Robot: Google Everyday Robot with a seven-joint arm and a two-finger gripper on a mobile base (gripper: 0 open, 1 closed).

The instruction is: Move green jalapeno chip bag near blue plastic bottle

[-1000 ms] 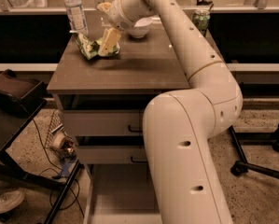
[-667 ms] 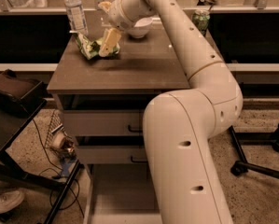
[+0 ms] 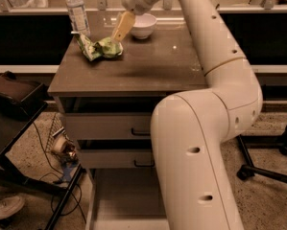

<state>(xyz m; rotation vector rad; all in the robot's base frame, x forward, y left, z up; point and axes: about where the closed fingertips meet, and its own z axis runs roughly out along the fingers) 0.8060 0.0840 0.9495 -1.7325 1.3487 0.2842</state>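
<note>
The green jalapeno chip bag, crumpled light green with white patches, lies on the brown table's far left part. It is just right of and in front of the blue plastic bottle, a clear bottle with a white cap standing upright at the far left corner. My gripper hangs from above over the bag's right end, slightly above it. It is open and holds nothing. One yellowish finger shows; the other is partly in view, up and left of it.
A white bowl stands at the table's far middle, right of the gripper. My arm arcs over the table's right side. Two drawers are below the top. A dark stand and cables are on the floor at the left.
The gripper has lifted a little off the chip bag's right end. The bag stays on the table beside the bottle.
</note>
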